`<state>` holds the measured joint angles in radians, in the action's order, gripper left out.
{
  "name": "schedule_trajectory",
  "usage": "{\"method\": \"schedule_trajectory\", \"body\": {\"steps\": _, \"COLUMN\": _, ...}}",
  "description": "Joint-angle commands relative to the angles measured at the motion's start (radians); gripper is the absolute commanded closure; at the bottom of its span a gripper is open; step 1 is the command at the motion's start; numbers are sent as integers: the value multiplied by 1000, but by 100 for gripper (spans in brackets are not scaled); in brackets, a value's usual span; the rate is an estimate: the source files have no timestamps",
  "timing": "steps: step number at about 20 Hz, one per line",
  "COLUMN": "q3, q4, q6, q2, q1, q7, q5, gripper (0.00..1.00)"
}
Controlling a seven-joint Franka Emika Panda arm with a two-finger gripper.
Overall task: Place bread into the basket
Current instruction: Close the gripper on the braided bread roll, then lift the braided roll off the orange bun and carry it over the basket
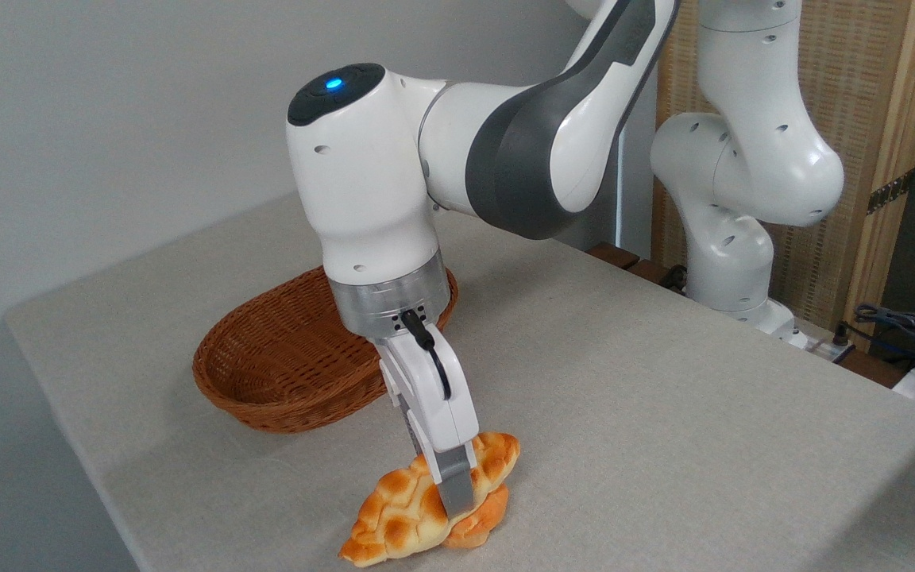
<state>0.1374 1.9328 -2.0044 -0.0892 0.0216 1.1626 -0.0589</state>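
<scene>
On the big grey surface sits the brown basket, and just in front of it the bread lies by a small orange bun, with the fingers clamped on the bread.

One fixed camera stands off the near corner of the desk, above its surface and looking down at a slant across it toward the grey wall behind. It sits close: the arm fills the upper middle of the frame and is cut off at the top edge. The tool and bread lie at the bottom edge, nearest the lens, with the basket just behind them. The arm's base stands at the right, farther back, before a wicker screen. There is only this single view.
</scene>
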Motion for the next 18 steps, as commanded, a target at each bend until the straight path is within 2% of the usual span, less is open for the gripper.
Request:
{"method": "schedule_trajectory", "body": {"steps": 1, "q3": 2, "q4": 3, "q6": -13, "q2": 3, "q1": 5, "q7": 9, "q5": 20, "gripper": 49}}
{"method": "schedule_trajectory", "body": {"steps": 5, "q3": 4, "q4": 0, "q6": -10, "q2": 6, "q1": 5, "q7": 5, "q5": 28, "gripper": 49}}
{"method": "schedule_trajectory", "body": {"steps": 8, "q3": 5, "q4": -5, "q6": -7, "q2": 14, "q1": 5, "q7": -9, "q5": 71, "gripper": 50}}
{"method": "schedule_trajectory", "body": {"steps": 10, "q3": 5, "q4": -35, "q6": 7, "q2": 25, "q1": 5, "q7": -35, "q5": 82, "gripper": 50}}
{"method": "schedule_trajectory", "body": {"steps": 12, "q3": 1, "q4": -110, "q6": 103, "q2": 25, "q1": 5, "q7": -49, "q5": 82, "gripper": 50}}
{"method": "schedule_trajectory", "body": {"steps": 16, "q3": 1, "q4": -132, "q6": 179, "q2": 52, "q1": 15, "q7": -49, "q5": 82, "gripper": 49}}
{"method": "schedule_trajectory", "body": {"steps": 18, "q3": -24, "q4": -140, "q6": 229, "q2": 69, "q1": 17, "q7": -70, "q5": 93, "gripper": 49}}
